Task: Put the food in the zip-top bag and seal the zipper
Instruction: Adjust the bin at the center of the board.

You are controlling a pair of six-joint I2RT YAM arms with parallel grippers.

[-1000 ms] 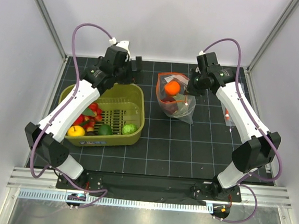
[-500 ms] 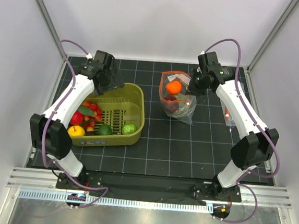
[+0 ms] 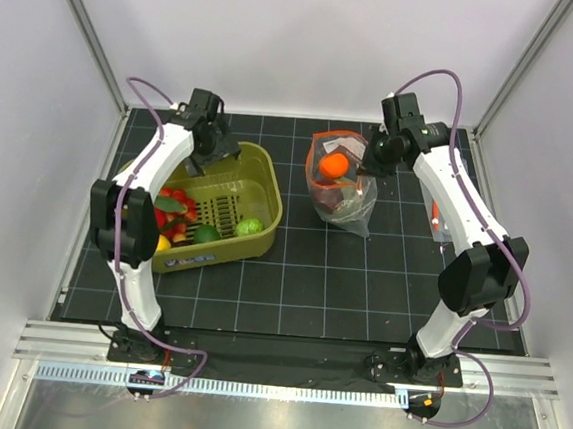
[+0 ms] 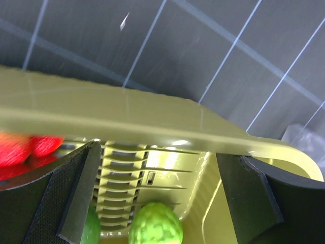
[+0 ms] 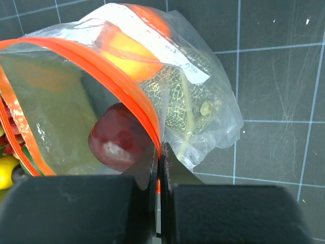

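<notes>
The clear zip-top bag stands at the back middle of the mat with its mouth held up. My right gripper is shut on the orange-red zipper at one end of the mouth. Inside the bag are an orange, a dark red fruit and a netted pale-green one. My left gripper hangs open over the far rim of the olive basket; its fingers straddle the basket wall. A pale-green mottled fruit lies below.
The basket also holds red pieces, a dark green one and a yellow one. A small packet lies by the right wall. Frame posts and white walls close in the black gridded mat.
My left gripper swung from behind the basket's far right corner down over its far rim, and the basket has turned a little. The right gripper kept its pinch on the zipper.
</notes>
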